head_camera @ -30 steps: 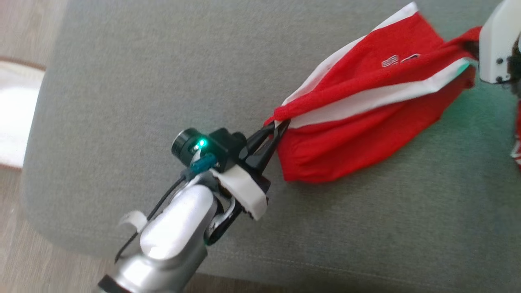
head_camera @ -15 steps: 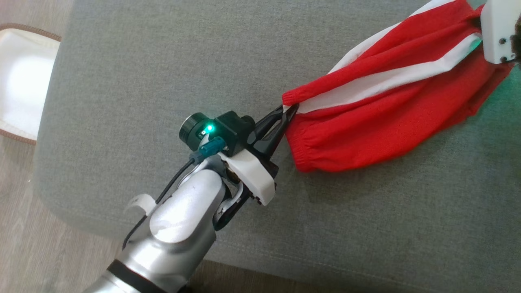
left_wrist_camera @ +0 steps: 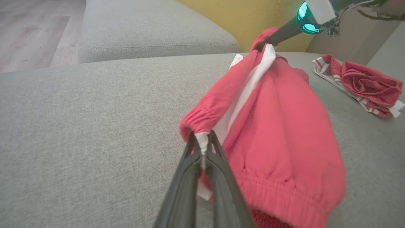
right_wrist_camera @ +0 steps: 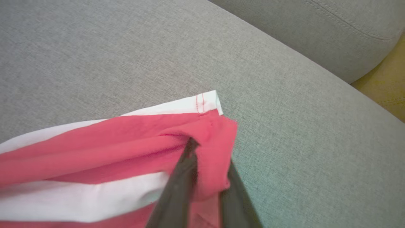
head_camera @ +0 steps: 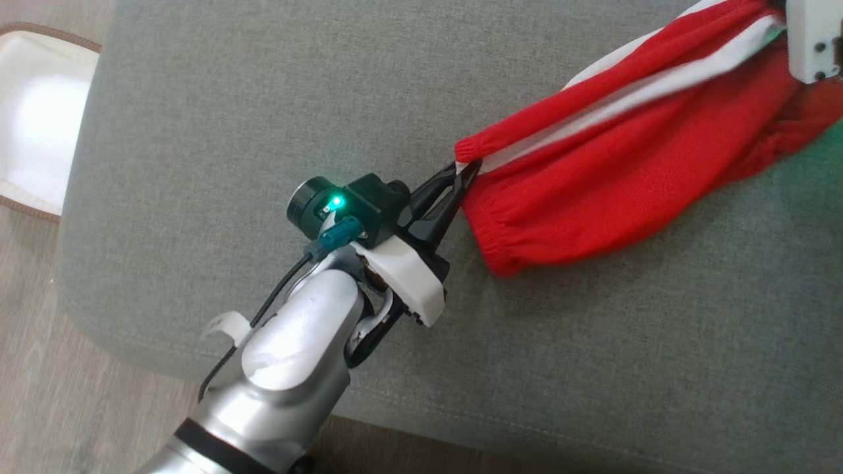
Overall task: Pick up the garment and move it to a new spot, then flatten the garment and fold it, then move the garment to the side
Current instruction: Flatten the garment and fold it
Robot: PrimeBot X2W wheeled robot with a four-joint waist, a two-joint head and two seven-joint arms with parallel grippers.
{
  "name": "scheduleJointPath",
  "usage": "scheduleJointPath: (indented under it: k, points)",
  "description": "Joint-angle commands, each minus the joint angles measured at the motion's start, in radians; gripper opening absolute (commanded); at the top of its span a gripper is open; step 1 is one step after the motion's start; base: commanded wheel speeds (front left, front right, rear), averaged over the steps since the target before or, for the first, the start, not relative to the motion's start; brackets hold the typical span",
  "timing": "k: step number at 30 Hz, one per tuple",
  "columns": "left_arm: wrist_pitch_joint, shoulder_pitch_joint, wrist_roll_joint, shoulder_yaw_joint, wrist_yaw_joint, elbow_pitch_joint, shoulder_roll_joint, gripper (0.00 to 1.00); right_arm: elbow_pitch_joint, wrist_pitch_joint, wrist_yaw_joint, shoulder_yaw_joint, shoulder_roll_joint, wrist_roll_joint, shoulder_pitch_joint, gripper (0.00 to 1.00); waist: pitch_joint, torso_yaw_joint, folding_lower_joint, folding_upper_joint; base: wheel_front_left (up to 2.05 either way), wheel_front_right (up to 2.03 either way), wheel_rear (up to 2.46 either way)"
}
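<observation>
Shorts (head_camera: 612, 191) stretch between grippers: left gripper (head_camera: 464, 172) pinches the waistband (left_wrist_camera: 201, 114); red cloth covers right gripper (right_wrist_camera: 210, 158) tips, grip unclear.

Bare cushion (head_camera: 197, 99) left of garment (head_camera: 593, 191)

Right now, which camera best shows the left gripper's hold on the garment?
Left wrist view: the left gripper pinches the garment's white edge close up. Head view shows that pinch smaller; right wrist view, its far corner.
</observation>
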Motion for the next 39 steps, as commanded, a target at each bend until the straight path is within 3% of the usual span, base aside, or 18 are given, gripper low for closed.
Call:
scheduleJointPath:
  k: [1,6,9,10,11,16,28,34,39]
  points:
    - [-0.012,-0.025,0.016,0.037,-0.001,-0.022,0.011,0.0,-0.012,-0.023,0.007,0.007,0.002,-0.004,-0.023,1.0,0.0,-0.004,-0.0001,0.0,0.0,0.0,0.0]
    - [-0.012,-0.019,0.034,0.055,0.006,-0.004,0.01,0.0,0.047,-0.115,0.007,0.008,0.019,-0.01,-0.026,1.0,-0.013,-0.028,-0.0001,0.0,0.0,0.0,0.0]
    - [-0.012,-0.012,0.053,0.072,0.018,0.013,0.012,0.47,0.072,-0.162,0.007,0.004,0.038,0.009,-0.012,1.0,-0.035,-0.051,-0.0001,0.0,0.0,0.0,0.0]
    - [-0.012,-0.009,0.057,0.081,0.023,0.018,0.015,0.85,0.077,-0.179,0.007,0.001,0.044,0.017,-0.007,1.0,-0.043,-0.061,-0.0001,0.0,0.0,0.0,0.0]
    - [-0.012,-0.006,0.062,0.09,0.029,0.022,0.018,1.0,0.08,-0.194,0.007,0.001,0.048,0.024,-0.001,1.0,-0.05,-0.071,-0.0001,0.0,0.0,0.0,0.0]
    - [-0.012,0.015,0.079,0.142,0.061,0.041,0.045,1.0,0.064,-0.288,0.007,0.008,0.063,0.067,0.038,1.0,-0.097,-0.125,-0.0001,0.0,0.0,0.0,0.0]
    - [-0.012,0.085,0.056,0.295,0.119,-0.029,0.071,1.0,-0.069,-0.662,0.007,0.028,0.073,0.086,0.188,1.0,-0.212,-0.224,-0.0001,0.0,0.0,0.0,0.0]
    - [-0.012,0.152,0.042,0.396,0.144,-0.149,0.058,1.0,-0.125,-0.85,0.007,-0.032,0.1,0.009,0.307,1.0,-0.277,-0.261,-0.0001,0.0,0.0,0.0,0.0]
    - [-0.012,0.235,0.055,0.465,0.148,-0.249,0.046,1.0,-0.164,-0.958,0.007,-0.127,0.165,-0.089,0.433,1.0,-0.325,-0.285,-0.0001,0.0,0.0,0.0,0.0]
